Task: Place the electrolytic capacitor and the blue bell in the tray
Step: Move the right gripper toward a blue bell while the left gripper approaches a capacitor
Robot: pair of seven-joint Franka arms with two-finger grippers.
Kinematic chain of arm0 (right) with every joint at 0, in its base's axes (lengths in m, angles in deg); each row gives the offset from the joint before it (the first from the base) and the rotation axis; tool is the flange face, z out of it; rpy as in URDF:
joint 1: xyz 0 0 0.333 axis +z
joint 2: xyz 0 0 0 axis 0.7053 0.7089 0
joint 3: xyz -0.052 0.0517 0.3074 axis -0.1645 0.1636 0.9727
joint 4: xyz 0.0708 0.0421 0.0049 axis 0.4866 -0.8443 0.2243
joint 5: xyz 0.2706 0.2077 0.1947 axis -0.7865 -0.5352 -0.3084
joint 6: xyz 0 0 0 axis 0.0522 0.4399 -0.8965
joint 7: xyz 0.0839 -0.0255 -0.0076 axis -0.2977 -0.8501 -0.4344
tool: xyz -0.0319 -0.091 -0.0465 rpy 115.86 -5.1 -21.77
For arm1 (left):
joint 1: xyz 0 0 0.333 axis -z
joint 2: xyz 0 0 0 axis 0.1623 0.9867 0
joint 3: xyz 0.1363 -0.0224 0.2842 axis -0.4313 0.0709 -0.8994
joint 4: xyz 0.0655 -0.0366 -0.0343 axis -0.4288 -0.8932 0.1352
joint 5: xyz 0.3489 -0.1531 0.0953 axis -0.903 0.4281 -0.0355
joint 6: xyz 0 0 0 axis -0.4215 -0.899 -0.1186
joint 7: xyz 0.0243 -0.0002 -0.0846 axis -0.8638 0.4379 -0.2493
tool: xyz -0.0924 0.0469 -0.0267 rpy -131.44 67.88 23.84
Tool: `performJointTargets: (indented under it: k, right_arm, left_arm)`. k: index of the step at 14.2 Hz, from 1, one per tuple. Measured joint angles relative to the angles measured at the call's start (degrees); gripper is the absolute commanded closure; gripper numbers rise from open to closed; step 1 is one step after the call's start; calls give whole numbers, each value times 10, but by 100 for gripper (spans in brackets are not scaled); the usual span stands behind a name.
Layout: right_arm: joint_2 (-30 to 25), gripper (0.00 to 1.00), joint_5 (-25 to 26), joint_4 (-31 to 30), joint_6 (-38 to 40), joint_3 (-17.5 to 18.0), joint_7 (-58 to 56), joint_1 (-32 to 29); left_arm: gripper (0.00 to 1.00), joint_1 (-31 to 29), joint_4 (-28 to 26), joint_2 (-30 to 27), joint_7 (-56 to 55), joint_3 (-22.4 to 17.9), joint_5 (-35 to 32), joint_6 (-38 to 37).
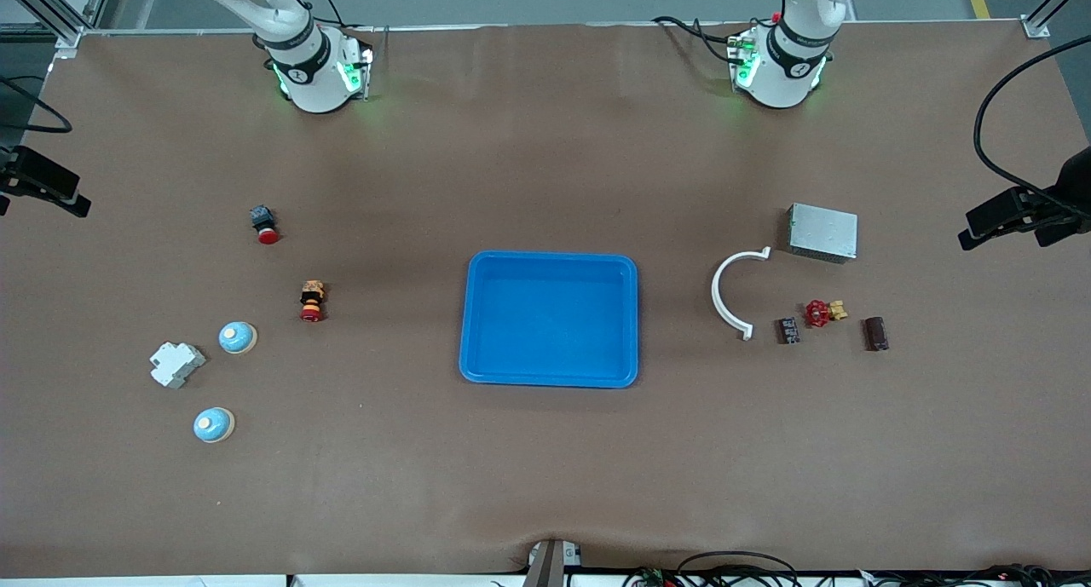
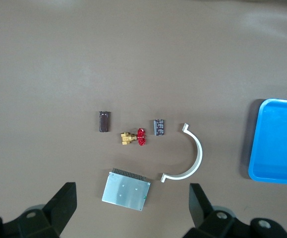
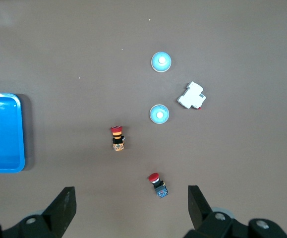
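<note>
Blue tray (image 1: 550,381) empty at table centre, two blue bells (image 1: 237,337) (image 1: 213,424) toward the right arm's end, dark cylindrical electrolytic capacitor (image 1: 875,333) toward the left arm's end beside a red-handled brass valve (image 1: 823,313), left gripper (image 2: 131,210) and right gripper (image 3: 131,210) both spread wide, holding nothing.

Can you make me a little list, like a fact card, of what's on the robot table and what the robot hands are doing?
tray: blue tray, middle of table, nothing in it
blue bells: two, toward the right arm's end
capacitors: brown cylinder and a dark one, toward the left arm's end
between them: red-handled valve
left gripper: open, high over grey metal box, waiting
right gripper: open, high over red push button, waiting
done: nothing placed yet
</note>
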Motion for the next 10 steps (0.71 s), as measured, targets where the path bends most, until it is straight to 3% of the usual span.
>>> performJointTargets:
  k: [6,10]
  right_arm:
    - [0,0,0,-1,-2,-2,0,0]
    - [2,0,0,-31,-51,-2,0,0]
  left_arm:
    - [0,-5,-1,5,1,-2,0,0]
    - [0,-6,-1,20,-1,-4,-19,3]
